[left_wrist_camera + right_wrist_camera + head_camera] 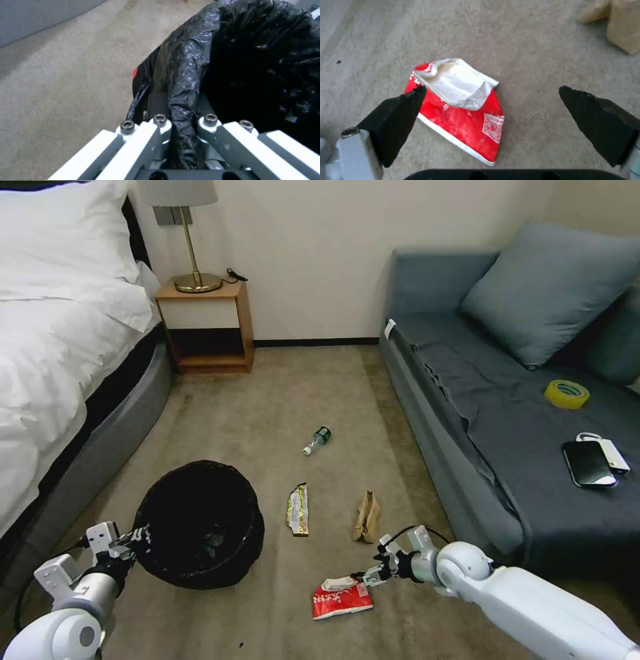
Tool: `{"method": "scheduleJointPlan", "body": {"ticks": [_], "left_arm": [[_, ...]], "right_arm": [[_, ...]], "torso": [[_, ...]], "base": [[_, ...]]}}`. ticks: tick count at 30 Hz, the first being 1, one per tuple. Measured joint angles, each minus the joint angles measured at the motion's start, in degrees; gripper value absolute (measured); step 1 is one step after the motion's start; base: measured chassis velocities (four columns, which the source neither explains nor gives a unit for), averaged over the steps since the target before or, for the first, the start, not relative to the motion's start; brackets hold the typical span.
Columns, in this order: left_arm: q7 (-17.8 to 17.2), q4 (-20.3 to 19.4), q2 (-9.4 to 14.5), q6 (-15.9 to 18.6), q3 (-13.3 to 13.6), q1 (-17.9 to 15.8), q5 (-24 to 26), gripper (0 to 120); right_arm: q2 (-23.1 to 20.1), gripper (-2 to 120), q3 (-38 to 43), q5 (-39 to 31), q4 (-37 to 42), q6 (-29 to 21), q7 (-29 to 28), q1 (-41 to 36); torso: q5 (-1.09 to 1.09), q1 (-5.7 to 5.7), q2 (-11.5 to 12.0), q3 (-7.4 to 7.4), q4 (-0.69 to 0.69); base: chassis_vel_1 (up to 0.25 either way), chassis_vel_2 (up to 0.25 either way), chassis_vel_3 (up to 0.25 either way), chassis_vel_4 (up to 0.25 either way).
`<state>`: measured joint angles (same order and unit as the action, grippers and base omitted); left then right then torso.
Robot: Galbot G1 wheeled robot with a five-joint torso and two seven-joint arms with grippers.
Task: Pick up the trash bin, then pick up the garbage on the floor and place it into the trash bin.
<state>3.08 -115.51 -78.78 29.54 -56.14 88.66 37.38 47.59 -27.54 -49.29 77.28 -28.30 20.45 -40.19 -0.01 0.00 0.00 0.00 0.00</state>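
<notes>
1. Both arms (533, 607) are smooth and white, with round joints.
2. The left gripper (181, 125) has white bars and shiny round screws.
3. The right gripper (491, 100) has black pointy fingers (393, 117).
4. A thin black cable (407, 530) loops over the right wrist.

My right claw (493, 100) hangs over the carpet floor (536, 50), fingers spread wide. Two black fingertips (400, 112) frame a red-and-white snack packet (463, 117) lying flat on the carpet. One tip overlaps the packet's edge in the picture; can't tell if it touches. Other tip sits well apart from it, over bare carpet. The packet is crumpled, torn open at one end with white inner lining showing, and has a QR code printed on its red face. A brown paper bag (625, 30) lies near the frame corner, apart from the packet. A small dark speck is on the carpet off to the side.
</notes>
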Motion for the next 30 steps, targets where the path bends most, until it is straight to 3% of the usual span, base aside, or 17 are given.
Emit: {"method": "scheduleJointPlan", "body": {"ticks": [7,16,30], "left_arm": [[0.4,1.0,0.1,-0.5,-0.8,0.1,0.2,4],[1.2,2.4,1.2,-1.1,-1.7,0.3,0.3,4],[1.3,3.5,1.3,-1.4,-1.2,-0.3,0.0,4]], "right_arm": [[1.5,100,-2.8,0.7,-4.5,0.2,3.5,1.9],[4.0,100,-2.3,4.1,-12.4,4.0,7.9,1.0],[5.6,100,-1.7,4.9,-13.3,5.3,9.4,-0.7]], "torso": [[0.00,0.00,0.0,0.00,0.00],[0.02,0.00,0.0,0.00,0.00],[0.01,0.00,0.0,-0.01,-0.01]], "base": [[0.000,0.000,0.000,0.000],[0.000,0.000,0.000,0.000],[0.000,0.000,0.000,0.000]]}}
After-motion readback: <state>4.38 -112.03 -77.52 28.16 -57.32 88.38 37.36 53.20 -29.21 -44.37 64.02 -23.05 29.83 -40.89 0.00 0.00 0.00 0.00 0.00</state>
